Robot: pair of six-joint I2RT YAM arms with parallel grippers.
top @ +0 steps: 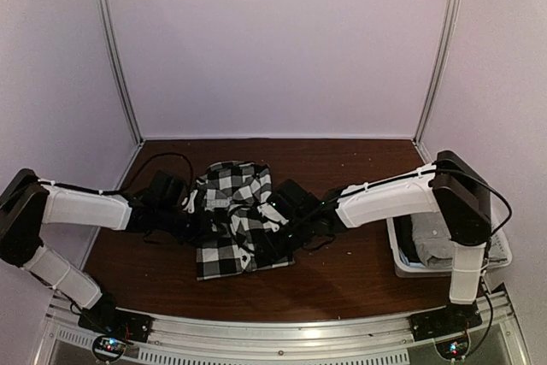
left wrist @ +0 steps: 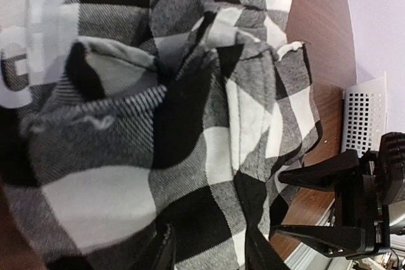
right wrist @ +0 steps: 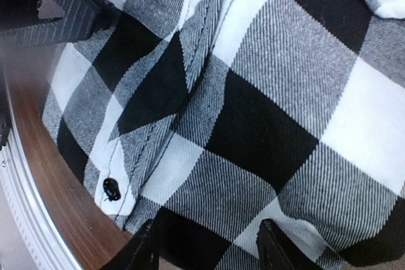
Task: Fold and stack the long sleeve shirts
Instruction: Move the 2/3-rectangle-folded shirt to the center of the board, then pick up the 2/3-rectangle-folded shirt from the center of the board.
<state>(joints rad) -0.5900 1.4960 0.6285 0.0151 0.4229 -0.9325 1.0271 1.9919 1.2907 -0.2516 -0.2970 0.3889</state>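
Note:
The black-and-white checked shirt (top: pixel 231 220) lies bunched on the brown table (top: pixel 342 284), partly folded. My left gripper (top: pixel 190 211) is at its left edge and my right gripper (top: pixel 286 215) at its right edge. In the left wrist view the left gripper (left wrist: pixel 210 254) is open, jaws spread over the checked cloth (left wrist: pixel 190 156). In the right wrist view the right gripper (right wrist: pixel 207 251) is open over the cloth (right wrist: pixel 266 105), near a black button (right wrist: pixel 111 189). The grey shirt (top: pixel 436 241) lies in the basket.
A white lattice basket (top: pixel 406 267) stands at the table's right edge, behind my right arm; it also shows in the left wrist view (left wrist: pixel 364 115). White walls enclose the table at the back and on both sides. A metal rail runs along the near edge.

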